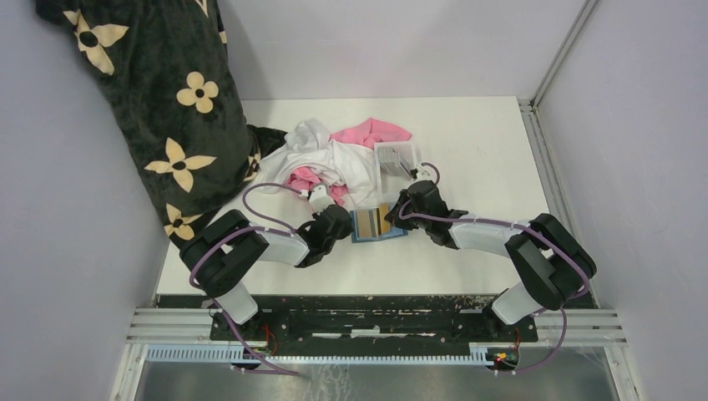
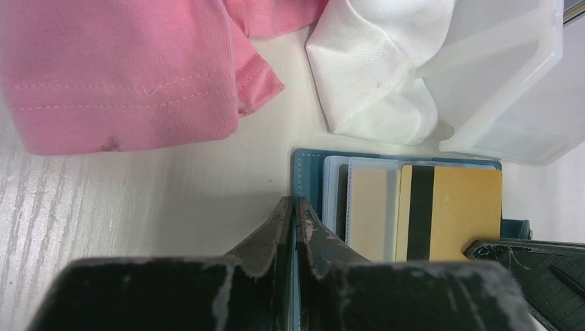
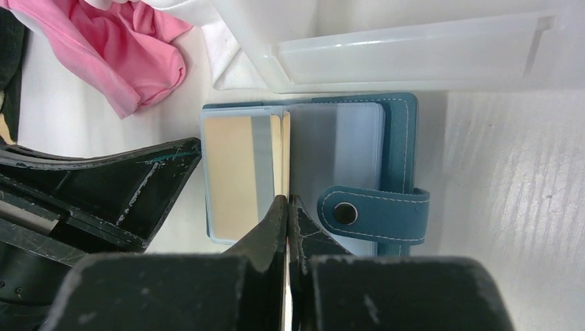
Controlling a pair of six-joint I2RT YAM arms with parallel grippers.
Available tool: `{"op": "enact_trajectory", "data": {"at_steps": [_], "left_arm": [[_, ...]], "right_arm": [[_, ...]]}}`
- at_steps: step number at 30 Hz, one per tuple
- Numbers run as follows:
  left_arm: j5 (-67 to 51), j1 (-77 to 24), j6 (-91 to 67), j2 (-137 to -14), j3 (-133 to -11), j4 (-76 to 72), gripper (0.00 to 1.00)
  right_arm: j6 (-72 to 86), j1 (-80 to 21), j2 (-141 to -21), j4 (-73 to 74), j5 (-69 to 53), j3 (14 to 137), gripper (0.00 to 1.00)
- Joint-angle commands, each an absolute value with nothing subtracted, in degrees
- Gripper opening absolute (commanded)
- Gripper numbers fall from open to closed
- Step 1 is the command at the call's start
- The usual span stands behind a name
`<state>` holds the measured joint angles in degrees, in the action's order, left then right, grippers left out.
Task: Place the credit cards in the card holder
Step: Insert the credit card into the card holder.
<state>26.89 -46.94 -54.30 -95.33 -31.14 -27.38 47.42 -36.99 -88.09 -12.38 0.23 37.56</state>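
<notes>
From above, the arms' wrists cover both sets of jaws, and only a strip of the open card holder [image 1: 377, 224] shows between them. The left gripper [image 2: 295, 210] is closed on the holder's teal cover edge. How far the cover runs back between the fingers is hidden by the gripper body. The right gripper [image 3: 287, 204] is pinched shut on the gold card [image 2: 459, 207]. Its own camera sees that card only edge-on, a thin line running forward from the fingertips. The left wrist camera shows the card's face and black stripe, right of its jaws, with the lower edge cut off. The snap strap [image 3: 376, 214], just right of the right jaws, shows clearly only in the right wrist view. A clear tray [image 3: 414, 48] beyond the holder is cropped.
</notes>
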Motion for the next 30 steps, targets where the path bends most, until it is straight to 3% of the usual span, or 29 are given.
{"op": "enact_trajectory", "data": {"at_steps": [1,30], "left_arm": [[23.9,-47.4,-54.9,-98.7,-29.3,-18.5,0.12],[23.8,-47.8,-55.2,-100.4,-30.1,-19.0,0.11]], "right_arm": [[48.3,-36.8,-87.2,-14.6,-0.9,36.4,0.01],[50.4,-36.8,-87.9,-19.0,-2.8,31.6,0.01]]}}
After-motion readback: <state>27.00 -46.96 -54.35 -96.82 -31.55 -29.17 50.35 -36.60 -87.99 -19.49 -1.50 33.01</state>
